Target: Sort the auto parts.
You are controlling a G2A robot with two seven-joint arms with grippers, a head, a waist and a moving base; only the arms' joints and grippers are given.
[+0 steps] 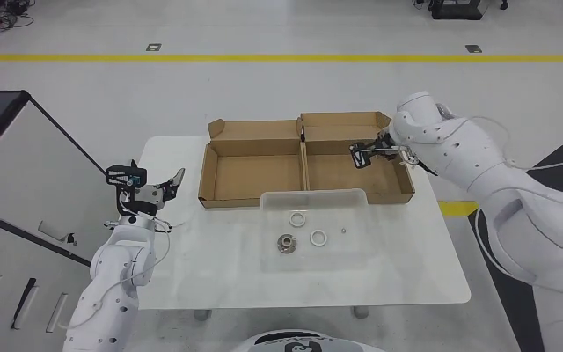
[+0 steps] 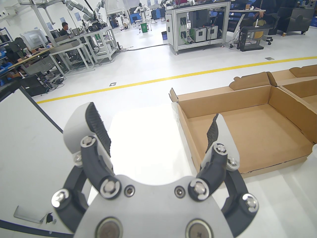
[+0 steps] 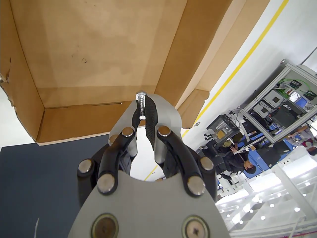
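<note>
On the white table [image 1: 396, 273], nearest of all, one clear tray [image 1: 312, 197] is seen in the middle. Four parts are counted in it: one big ring [image 1: 297, 218], one small ring [image 1: 318, 237], one round metal hub [image 1: 286, 244] and one tiny piece [image 1: 342, 231], too small to be told. They lie apart from each other.

A little farther, at the left edge of the table, the left arm is bent and held up. The left gripper [image 2: 153, 111] is kept above the table top and is pointed level toward the far edge of the table. Its two fingers are spread wide.

Just past the tray, two brown cardboard boxes are set side by side, wall against wall. The left box [image 1: 255, 176] is nearer the left gripper. The right arm is stretched in from the right, over the right box [image 1: 334, 173]. The right gripper [image 3: 143, 99] is held above the box floor and is pointed down. Its fingers are pressed together on one bolt [image 3: 141, 107]. The bolt is pinched along its threads, and its head is seen at the fingertips, turned down to the box floor
</note>
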